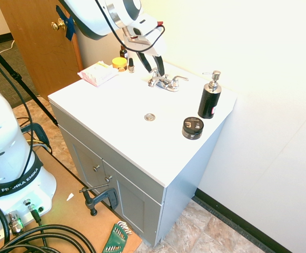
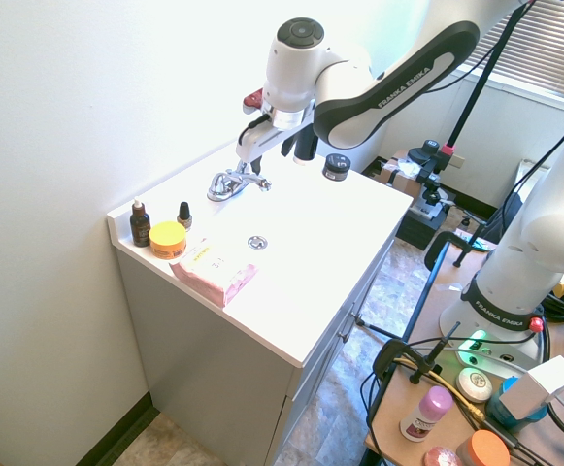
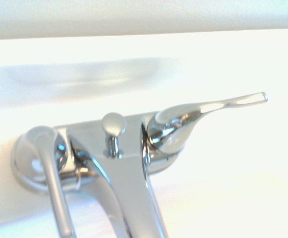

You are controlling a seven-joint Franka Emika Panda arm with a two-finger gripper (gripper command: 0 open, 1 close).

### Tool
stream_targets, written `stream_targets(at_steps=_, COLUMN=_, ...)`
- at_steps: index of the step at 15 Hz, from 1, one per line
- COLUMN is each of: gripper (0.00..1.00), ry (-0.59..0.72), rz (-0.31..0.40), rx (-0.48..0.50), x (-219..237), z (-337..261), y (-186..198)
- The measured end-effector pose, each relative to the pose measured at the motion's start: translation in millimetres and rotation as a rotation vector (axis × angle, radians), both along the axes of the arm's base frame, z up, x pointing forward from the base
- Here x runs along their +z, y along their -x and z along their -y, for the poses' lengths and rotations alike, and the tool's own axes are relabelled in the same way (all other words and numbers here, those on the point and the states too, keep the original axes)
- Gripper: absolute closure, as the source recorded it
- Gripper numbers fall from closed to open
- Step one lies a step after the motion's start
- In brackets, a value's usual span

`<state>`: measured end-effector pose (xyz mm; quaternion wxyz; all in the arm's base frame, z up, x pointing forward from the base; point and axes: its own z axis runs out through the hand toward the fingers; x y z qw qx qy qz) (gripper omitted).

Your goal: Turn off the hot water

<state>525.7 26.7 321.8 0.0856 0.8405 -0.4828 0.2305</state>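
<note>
A low chrome faucet (image 1: 164,83) (image 2: 231,183) stands at the back of the white vanity top (image 1: 116,105). Its two lever handles differ in the wrist view. One lever (image 3: 52,173) points out toward the camera, beside the spout (image 3: 129,198). The other lever (image 3: 208,106) lies sideways along the wall. My gripper (image 1: 151,68) (image 2: 260,151) hangs tilted just above and in front of the faucet, close to the left-hand lever (image 1: 154,71). Its fingers are open and hold nothing. No running water can be made out.
A black pump bottle (image 1: 209,97) and a black jar (image 1: 193,127) stand right of the faucet. A pink packet (image 1: 97,73), a yellow jar (image 1: 119,62) and small dropper bottles (image 2: 140,223) sit at the left end. A drain (image 1: 149,117) is in the middle.
</note>
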Motion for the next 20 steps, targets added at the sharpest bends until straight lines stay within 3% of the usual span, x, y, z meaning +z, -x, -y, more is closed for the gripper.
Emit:
stream_targets(at_steps=5, gripper=0.00, ry=-0.004, rz=0.004, rx=-0.005, x=-20, z=-14, y=-30)
stream_targets(at_steps=9, gripper=0.00, ry=-0.101, rz=-0.028, rx=-0.007, x=-20, z=-25, y=-37)
stream_targets(at_steps=13, gripper=0.00, ry=-0.166, rz=-0.001, rx=0.011, x=-24, z=-43, y=-54)
stream_targets(at_steps=16, gripper=0.00, ry=-0.219, rz=-0.077, rx=0.047, x=-22, z=-44, y=-51)
stream_targets(at_steps=18, gripper=0.00, ry=-0.253, rz=-0.181, rx=0.088, x=-14, z=-30, y=-27)
stream_targets(at_steps=20, gripper=0.00, ry=-0.294, rz=-0.235, rx=0.108, x=5, z=2, y=0)
